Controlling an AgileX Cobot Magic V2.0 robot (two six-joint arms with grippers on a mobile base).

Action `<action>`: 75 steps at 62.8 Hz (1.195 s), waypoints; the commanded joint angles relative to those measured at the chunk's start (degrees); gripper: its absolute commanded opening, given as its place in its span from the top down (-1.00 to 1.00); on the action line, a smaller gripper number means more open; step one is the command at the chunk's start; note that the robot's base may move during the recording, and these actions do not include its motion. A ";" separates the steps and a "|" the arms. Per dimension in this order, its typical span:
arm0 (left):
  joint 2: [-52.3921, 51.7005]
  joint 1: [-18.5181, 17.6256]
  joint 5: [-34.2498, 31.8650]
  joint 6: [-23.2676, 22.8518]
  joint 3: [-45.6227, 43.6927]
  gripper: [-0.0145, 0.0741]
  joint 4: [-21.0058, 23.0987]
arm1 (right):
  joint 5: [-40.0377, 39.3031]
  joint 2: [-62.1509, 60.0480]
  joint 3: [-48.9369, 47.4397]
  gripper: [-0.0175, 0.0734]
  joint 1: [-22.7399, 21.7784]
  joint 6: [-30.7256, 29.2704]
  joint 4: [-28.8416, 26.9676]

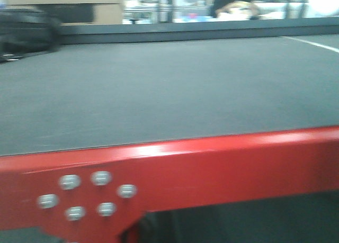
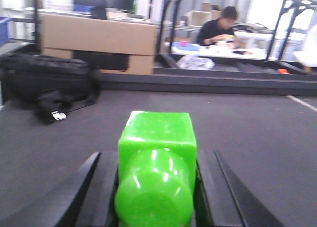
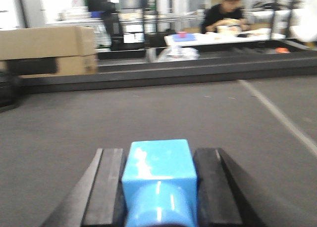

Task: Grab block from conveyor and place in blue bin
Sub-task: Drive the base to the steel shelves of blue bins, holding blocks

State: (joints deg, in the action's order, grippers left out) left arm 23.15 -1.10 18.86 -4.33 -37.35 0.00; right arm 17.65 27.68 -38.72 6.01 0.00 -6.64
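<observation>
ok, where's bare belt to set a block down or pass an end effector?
Bare: the middle of the conveyor, from the red frame to the far dark rail, and right to the white line. Crowded only far left, where the black bag sits.

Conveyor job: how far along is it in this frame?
Done: both pickups, it seems. In hand: the left gripper is shut on a green block, and the right gripper is shut on a blue block. In the front view, the near stretch of the conveyor carries no blocks. Left: placing them in the blue bin, which no view clearly shows.
</observation>
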 commanded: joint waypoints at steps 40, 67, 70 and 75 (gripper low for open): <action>-4.13 -0.23 -1.69 -0.10 0.17 0.92 0.00 | -1.78 -0.36 -0.15 0.97 -0.22 0.00 0.66; -4.13 -0.23 -1.69 -0.10 0.17 0.92 0.00 | -1.78 -0.36 -0.15 0.97 -0.22 0.00 0.66; -4.13 -0.23 -1.69 -0.10 0.17 0.92 0.00 | -1.78 -0.36 -0.15 0.97 -0.22 0.00 0.66; -4.13 -0.23 -1.69 -0.10 0.17 0.92 0.00 | -1.78 -0.36 -0.15 0.97 -0.22 0.00 0.66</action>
State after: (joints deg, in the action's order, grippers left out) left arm 19.29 -1.10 18.57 -4.33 -37.35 0.00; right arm 17.44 27.68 -38.72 6.01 0.00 -6.64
